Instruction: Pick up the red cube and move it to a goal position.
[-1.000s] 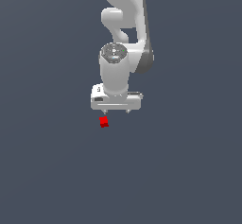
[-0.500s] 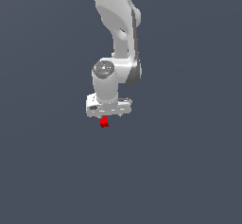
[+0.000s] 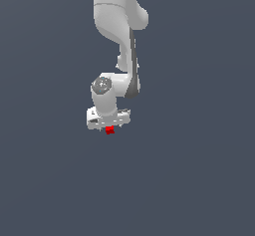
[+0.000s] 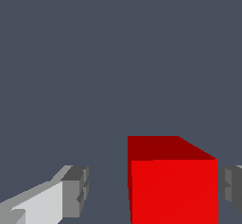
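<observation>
Red, small plain bright cube point(image 4: 174, 185) nearest wrist camera, sitting between two grey finger pads point(image 4: 75, 191). Gap visible on one side, other pad just beside cube face; jaws spread, nothing gripped yet. White Panda gripper point(image 3: 109, 126) low over cube in exterior view, cube point(image 3: 110, 130) peeking out beneath it. Dark grey-blue floor point(image 3: 199, 180) beyond, flat. Judgement: approach done; closing, lifting, carry to goal remain. Goal marker not visible. No containers in view.

Arm reached lower; hand point(image 3: 109, 126) dropped onto red cube point(image 3: 110, 129), which now sits between the spread fingers point(image 4: 74, 191), partly hidden.
</observation>
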{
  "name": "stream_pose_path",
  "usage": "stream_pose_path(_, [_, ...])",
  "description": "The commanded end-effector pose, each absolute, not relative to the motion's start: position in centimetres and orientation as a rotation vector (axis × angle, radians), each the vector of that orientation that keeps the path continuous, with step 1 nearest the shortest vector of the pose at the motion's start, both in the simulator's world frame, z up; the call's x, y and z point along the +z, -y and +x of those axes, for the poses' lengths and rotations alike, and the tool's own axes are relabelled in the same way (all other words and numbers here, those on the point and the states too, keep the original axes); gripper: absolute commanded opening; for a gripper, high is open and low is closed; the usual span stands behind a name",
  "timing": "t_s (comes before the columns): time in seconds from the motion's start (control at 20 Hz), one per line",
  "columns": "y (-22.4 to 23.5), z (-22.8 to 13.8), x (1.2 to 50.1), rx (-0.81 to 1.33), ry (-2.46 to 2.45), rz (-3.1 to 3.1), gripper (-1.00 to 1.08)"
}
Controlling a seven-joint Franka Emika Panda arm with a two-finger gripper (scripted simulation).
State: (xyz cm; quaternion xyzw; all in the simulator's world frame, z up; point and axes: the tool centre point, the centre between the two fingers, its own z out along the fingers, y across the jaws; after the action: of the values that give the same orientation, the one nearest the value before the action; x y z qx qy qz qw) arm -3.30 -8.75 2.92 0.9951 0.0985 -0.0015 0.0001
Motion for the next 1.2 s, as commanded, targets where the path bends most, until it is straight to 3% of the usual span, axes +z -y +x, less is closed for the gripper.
stream_pose_path(0.0, [9.1,-3.3,2.2,0.0,-0.328,3.125,1.0])
stream_pose_path(0.15, [9.3,-3.3,2.0,0.0,-0.333,3.124,1.0])
stream_pose_path(0.2, [9.3,-3.3,2.0,0.0,-0.333,3.124,-1.0])
stream_pose_path(1.15, [8.2,-2.1,4.1,0.0,-0.332,3.124,-1.0])
